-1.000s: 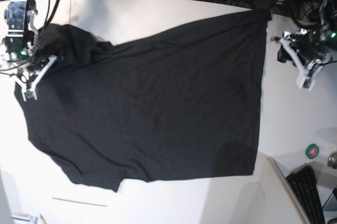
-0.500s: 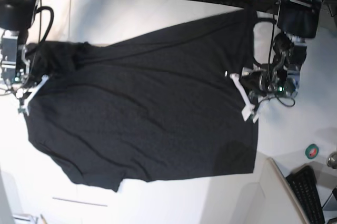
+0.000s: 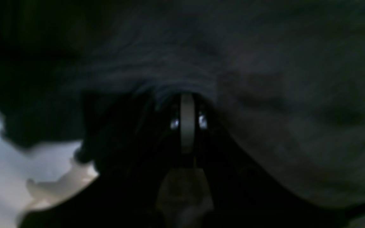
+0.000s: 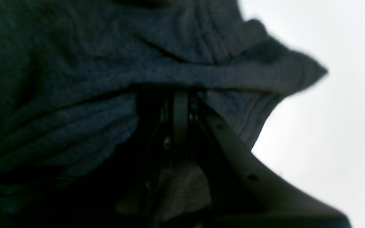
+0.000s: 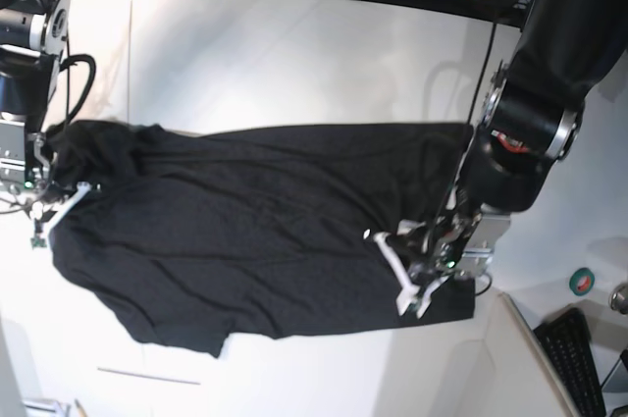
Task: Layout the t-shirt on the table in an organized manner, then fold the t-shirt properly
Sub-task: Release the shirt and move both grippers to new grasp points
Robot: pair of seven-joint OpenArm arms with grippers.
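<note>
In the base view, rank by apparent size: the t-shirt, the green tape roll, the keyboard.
1. The t-shirt, by far the largest.
2. The keyboard, partly cut off at the frame edge.
3. The green tape roll, smallest.

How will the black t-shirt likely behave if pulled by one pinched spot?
Probably floppy: the t-shirt wrinkles and bunches around the left gripper and right gripper, both shut on cloth. It would likely drag and fold over across the table rather than slide as a flat sheet.
</note>
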